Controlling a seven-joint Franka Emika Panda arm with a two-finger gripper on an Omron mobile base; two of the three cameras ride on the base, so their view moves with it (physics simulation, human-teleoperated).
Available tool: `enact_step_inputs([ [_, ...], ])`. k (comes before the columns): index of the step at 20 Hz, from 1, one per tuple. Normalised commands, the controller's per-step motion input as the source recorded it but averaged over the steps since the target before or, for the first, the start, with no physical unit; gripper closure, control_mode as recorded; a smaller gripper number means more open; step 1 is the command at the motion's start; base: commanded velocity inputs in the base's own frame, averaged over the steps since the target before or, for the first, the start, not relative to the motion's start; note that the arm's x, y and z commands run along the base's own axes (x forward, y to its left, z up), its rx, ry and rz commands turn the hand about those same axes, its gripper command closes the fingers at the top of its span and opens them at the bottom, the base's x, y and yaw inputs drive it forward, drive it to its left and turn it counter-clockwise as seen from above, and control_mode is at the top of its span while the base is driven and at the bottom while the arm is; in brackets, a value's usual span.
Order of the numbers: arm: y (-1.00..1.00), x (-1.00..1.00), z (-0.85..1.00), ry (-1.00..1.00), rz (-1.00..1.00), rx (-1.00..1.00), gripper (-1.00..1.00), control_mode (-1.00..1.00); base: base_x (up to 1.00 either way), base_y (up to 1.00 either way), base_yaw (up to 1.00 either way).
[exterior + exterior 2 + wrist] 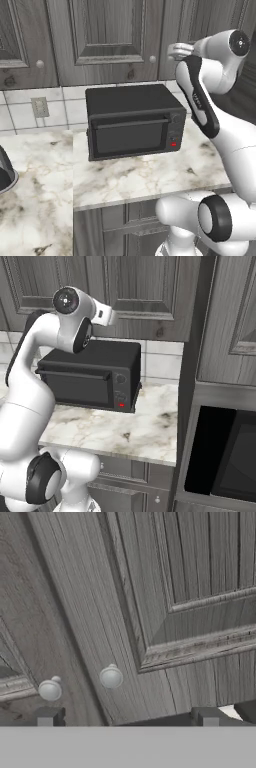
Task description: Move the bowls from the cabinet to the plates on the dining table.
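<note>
The grey wood-grain cabinet [107,35] [140,286] [200,587] hangs above the counter with its raised-panel doors shut. In the hand view two small round knobs [111,677] [50,688] sit on either side of the seam between two doors. My gripper [127,717] is open, with nothing between its fingertips [47,716], and points at the doors close to those knobs. The hand [177,50] [105,315] is raised at the level of the doors' lower edge. The bowls, the plates and the dining table are out of view.
A black toaster oven [132,122] [90,378] stands on the marble counter [150,175] right below the cabinet and my arm. A wall outlet [40,106] is on the tiles at left. A tall unit with a built-in oven [220,456] bounds the right.
</note>
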Motion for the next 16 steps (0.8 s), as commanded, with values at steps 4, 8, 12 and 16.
enact_step_inputs([
  [4,0.00,0.19,-0.01,-0.02,0.00,0.00,-1.00,-1.00,0.00,0.00,0.00],
  [8,0.01,0.26,-0.01,0.00,0.00,0.00,-1.00,-1.00,0.00,0.00,0.00],
  [12,0.06,0.24,-0.06,0.00,0.00,0.00,-1.00,-1.00,0.00,0.00,0.00],
  [16,0.10,0.16,-0.13,0.00,0.00,0.00,-1.00,-1.00,0.00,0.00,0.00],
])
